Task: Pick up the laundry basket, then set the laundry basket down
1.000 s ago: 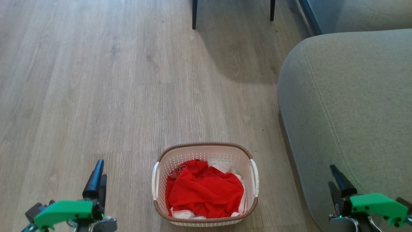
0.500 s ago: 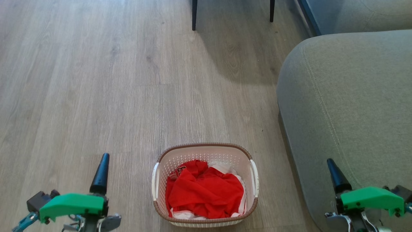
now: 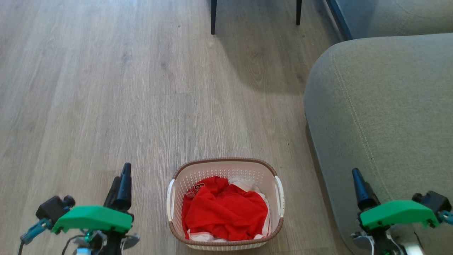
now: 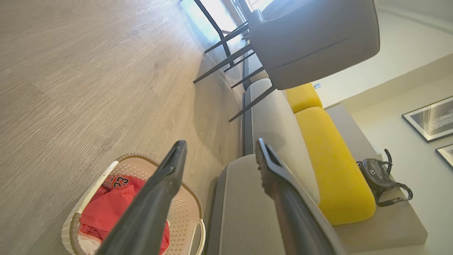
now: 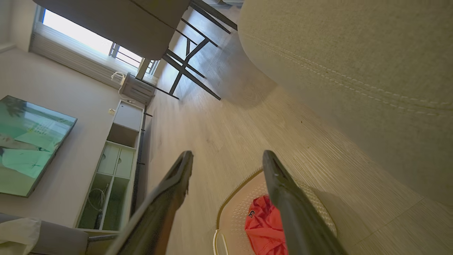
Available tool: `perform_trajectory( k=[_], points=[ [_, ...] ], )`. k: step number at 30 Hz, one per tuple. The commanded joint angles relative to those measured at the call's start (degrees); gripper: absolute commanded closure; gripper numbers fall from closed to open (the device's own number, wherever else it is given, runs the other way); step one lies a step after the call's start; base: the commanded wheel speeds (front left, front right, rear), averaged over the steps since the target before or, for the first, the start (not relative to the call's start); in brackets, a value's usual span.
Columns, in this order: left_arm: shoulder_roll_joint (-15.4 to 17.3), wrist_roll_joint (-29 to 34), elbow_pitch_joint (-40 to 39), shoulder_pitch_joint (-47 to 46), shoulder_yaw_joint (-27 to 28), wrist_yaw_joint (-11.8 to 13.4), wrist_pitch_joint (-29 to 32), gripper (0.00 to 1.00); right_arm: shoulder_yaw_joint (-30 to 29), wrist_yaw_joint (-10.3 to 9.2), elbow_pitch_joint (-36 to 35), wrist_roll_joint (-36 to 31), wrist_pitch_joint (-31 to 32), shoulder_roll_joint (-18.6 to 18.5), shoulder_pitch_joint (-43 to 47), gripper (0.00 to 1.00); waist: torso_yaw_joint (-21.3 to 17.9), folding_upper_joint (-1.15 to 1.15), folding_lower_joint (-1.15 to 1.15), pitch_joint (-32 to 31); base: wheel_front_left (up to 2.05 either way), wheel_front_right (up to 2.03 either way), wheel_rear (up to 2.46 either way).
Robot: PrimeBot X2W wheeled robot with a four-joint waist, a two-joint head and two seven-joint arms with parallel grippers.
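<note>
Laundry basket (image 3: 226, 172) | on floor (image 3: 106, 88), near centre, just left of sofa (image 3: 382, 106), red clothes (image 3: 224, 212) inside | left gripper (image 4: 220, 145): fingers apart, left of basket | right gripper (image 5: 227, 154): fingers apart, right of basket | flanking it, likely for a two-sided lift

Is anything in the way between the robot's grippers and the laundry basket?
Nothing visible is. Only bare floor separates the left gripper from the laundry basket. The grey sofa is close beside the right gripper, but not between it and the basket. Both jaws are open.
</note>
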Motion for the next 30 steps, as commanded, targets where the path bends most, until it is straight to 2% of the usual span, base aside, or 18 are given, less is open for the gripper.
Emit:
perform_trajectory(
  k=[1,8,17,30],
  points=[
    [0.36,2.34,-2.49,-2.27,0.47,0.34,-0.93,0.0,0.93,-0.04,-2.62,-2.09,-0.8,-0.58,-1.65,0.0,-0.02,0.0,0.0,-0.02,0.0,0.0,0.0],
    [0.38,9.4,-3.0,-2.04,-0.24,1.15,-1.94,0.0,1.98,-0.04,-3.06,-7.13,-1.81,-0.62,-1.5,0.0,-0.08,0.0,0.0,-0.13,0.0,0.0,0.0],
    [1.97,19.44,-3.26,-1.65,-2.63,2.97,-3.45,0.0,3.64,-0.05,-2.69,-14.93,-3.33,-0.68,-1.45,0.0,-0.12,0.0,0.0,-0.28,0.0,0.0,0.0],
    [4.4,29.03,-2.76,-0.87,-6.14,6.34,-5.63,0.0,5.86,-0.06,-1.76,-25.57,-5.51,-0.77,-1.39,0.0,-0.23,0.0,0.0,-0.68,0.0,0.0,0.0]
  ],
)
